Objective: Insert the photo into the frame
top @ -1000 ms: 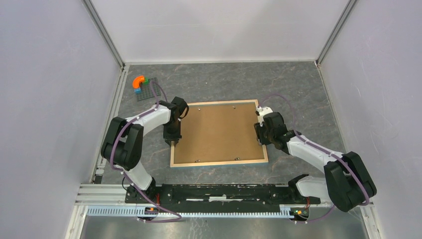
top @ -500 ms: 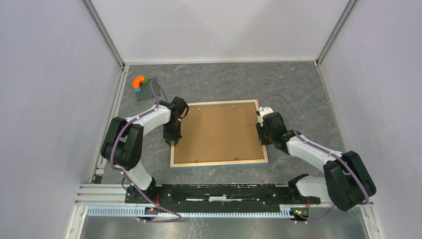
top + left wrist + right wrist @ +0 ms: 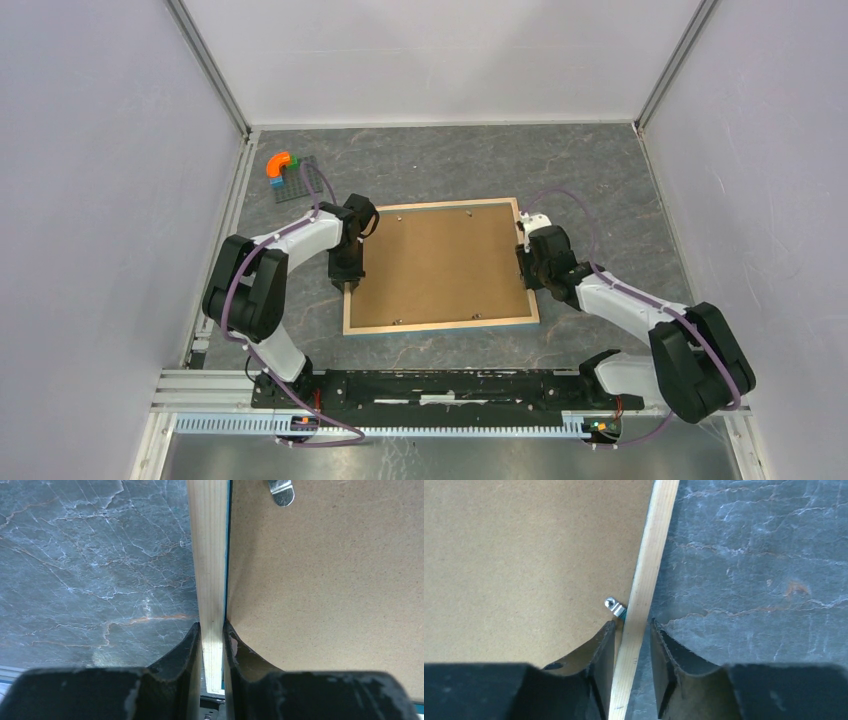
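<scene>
The frame [image 3: 440,325] lies face down on the table, its light wood rails around a brown backing board [image 3: 440,265]. The photo is hidden. My left gripper [image 3: 349,284] is at the frame's left rail; in the left wrist view the gripper [image 3: 212,630] is shut on that rail [image 3: 209,555], one finger on each side. My right gripper [image 3: 527,262] is at the right rail. In the right wrist view it [image 3: 633,625] straddles the rail [image 3: 651,555], the inner finger against the wood, a strip of table showing before the outer finger.
Small metal clips [image 3: 281,492] [image 3: 615,606] hold the board at the frame's inner edge. A grey studded plate with an orange curved piece [image 3: 283,170] sits at the far left. Walls close in the table on three sides.
My right gripper has crept a little along the right rail toward the far end, and the frame's right side has shifted slightly with it. The left arm has not moved.
</scene>
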Controlling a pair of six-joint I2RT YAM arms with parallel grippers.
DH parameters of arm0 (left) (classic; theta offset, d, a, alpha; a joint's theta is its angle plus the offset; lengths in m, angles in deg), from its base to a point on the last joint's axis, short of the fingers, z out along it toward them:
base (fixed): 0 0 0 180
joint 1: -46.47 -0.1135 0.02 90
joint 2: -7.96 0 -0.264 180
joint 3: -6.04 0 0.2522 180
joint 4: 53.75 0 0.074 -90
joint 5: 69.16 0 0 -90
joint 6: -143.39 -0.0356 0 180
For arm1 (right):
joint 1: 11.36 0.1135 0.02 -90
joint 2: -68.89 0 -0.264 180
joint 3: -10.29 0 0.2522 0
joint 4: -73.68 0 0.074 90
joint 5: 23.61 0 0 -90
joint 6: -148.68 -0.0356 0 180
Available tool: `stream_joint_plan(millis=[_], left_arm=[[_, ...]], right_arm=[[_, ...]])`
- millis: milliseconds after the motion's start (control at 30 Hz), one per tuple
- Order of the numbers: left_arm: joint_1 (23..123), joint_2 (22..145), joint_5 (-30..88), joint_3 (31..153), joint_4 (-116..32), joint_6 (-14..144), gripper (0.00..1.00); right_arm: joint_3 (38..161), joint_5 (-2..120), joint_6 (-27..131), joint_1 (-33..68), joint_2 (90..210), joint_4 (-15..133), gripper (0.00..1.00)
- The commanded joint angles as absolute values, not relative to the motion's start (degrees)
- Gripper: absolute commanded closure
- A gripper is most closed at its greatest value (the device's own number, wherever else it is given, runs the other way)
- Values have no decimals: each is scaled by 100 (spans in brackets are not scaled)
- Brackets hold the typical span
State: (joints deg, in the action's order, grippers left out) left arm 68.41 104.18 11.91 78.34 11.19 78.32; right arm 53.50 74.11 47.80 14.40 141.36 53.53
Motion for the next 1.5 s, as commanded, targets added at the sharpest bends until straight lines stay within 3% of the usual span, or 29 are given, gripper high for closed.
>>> stream_joint_plan(millis=[0,167,400,533,767,833,900,967,1033,1133,1233,1333,1467], left_arm=[[6830,10380,1017,7790,501,7715,98],[6827,10346,1007,7798,500,7711,98],[6821,10396,1129,7844,501,7703,97],[6824,10622,1474,8139,510,7706,93],[6878,12065,2421,9877,664,7949,92],[6944,12552,1981,10923,980,7929,92],[7076,12802,1376,11796,1282,7859,82],[7150,12832,1261,12263,1524,7793,56],[7163,12528,1214,12137,1532,7807,34],[7164,11551,1280,11174,1215,7872,17],[7171,10467,1366,10083,1072,7931,7],[7175,9352,1466,9039,1037,8149,4],[7249,8090,2678,7370,283,9266,1]], right_arm=[[5456,7072,4994,1478,13856,4877,57],[5622,7104,5041,1474,13718,4750,38],[5561,7119,4827,1477,14062,4925,38],[5376,6484,4466,1475,13919,5094,36],[4718,5517,3909,1479,13054,5295,33],[4404,4766,3637,1481,12759,5665,31],[4071,4293,3240,1524,12379,5949,31],[3961,4474,3224,1522,11931,5644,26],[4184,5321,3535,1521,11527,4883,18],[4665,6491,3865,1507,11293,4177,7],[5246,7135,4219,1490,11505,3983,4],[5886,7527,4610,1477,12081,4123,2],[6931,7817,5118,1317,13373,4623,2]])
